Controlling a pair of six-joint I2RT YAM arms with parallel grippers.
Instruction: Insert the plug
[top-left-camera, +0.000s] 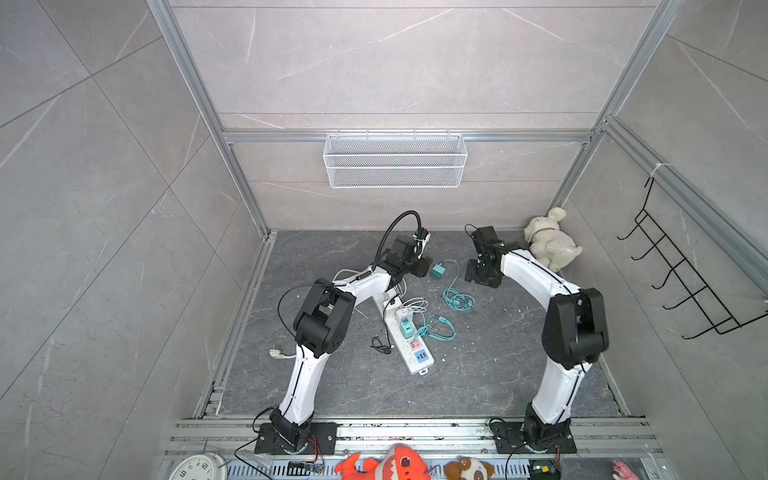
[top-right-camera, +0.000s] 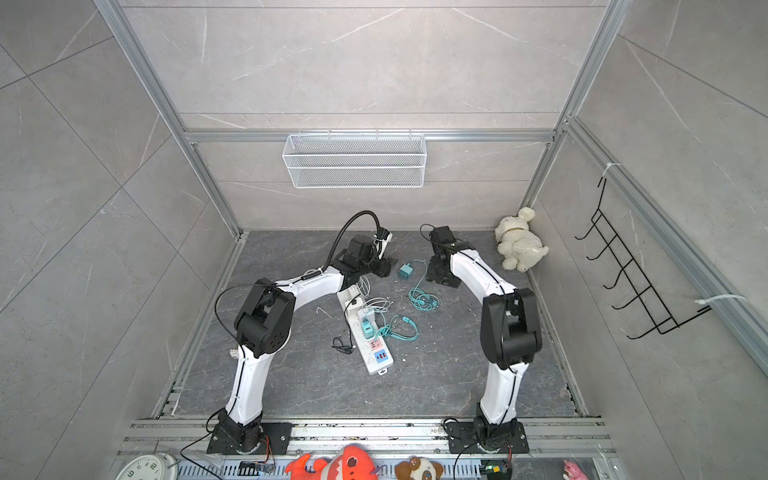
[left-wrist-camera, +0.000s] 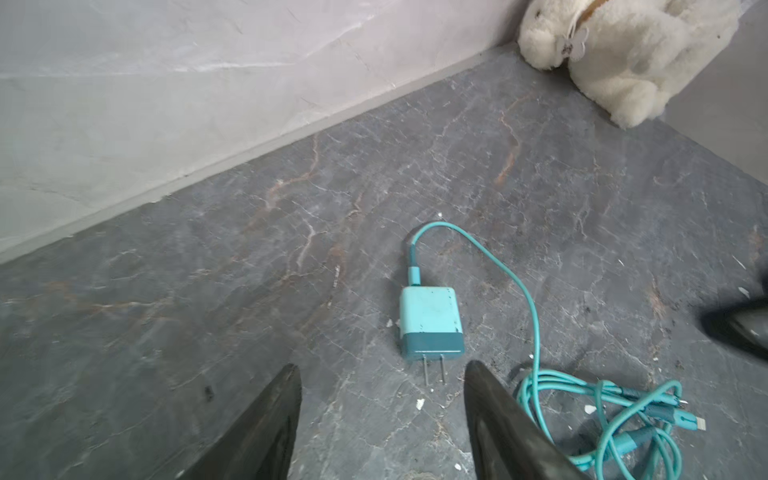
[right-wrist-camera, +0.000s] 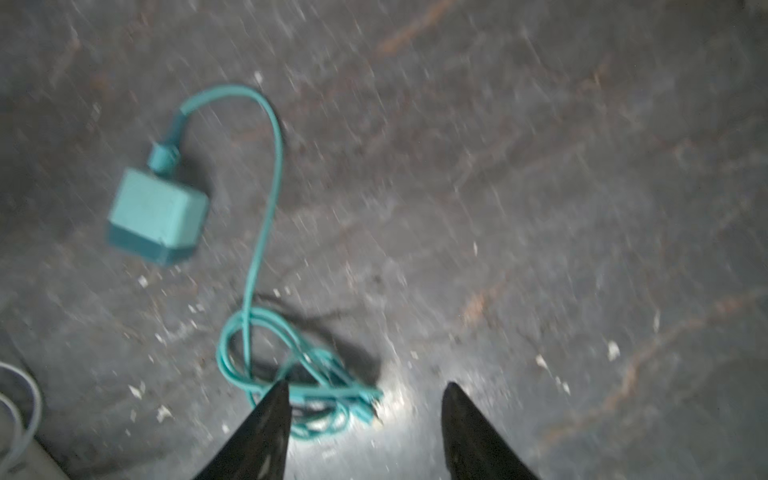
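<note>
In both top views the white power strip (top-left-camera: 405, 338) (top-right-camera: 368, 338) lies on the dark floor between the two arms. The left arm (top-left-camera: 316, 316) bends at the elbow and reaches over the strip's far end. Its left gripper (top-left-camera: 422, 266) sits low, just short of the teal plug (top-left-camera: 437, 271), which lies flat just beyond that far end. The right arm (top-left-camera: 540, 274) arches in from the strip's other side, and the right gripper (top-left-camera: 482, 274) points down near the plug's coiled teal cable (top-left-camera: 457, 298). The finger gaps are too small to read here.

In the left wrist view the left gripper (left-wrist-camera: 382, 365) stands wide with nothing between its fingers. The plug (left-wrist-camera: 430, 322) lies just ahead, its two metal prongs pointing back at the gap. Its long axis runs from the prongs to the cable connector at the opposite end. Only this view shows the prongs.

The right wrist view is blurred. The right gripper (right-wrist-camera: 365, 384) is spread wide and empty above the floor. One fingertip overlaps the cable (right-wrist-camera: 266, 208) coil, and the plug (right-wrist-camera: 158, 216) lies off to one side.
</note>
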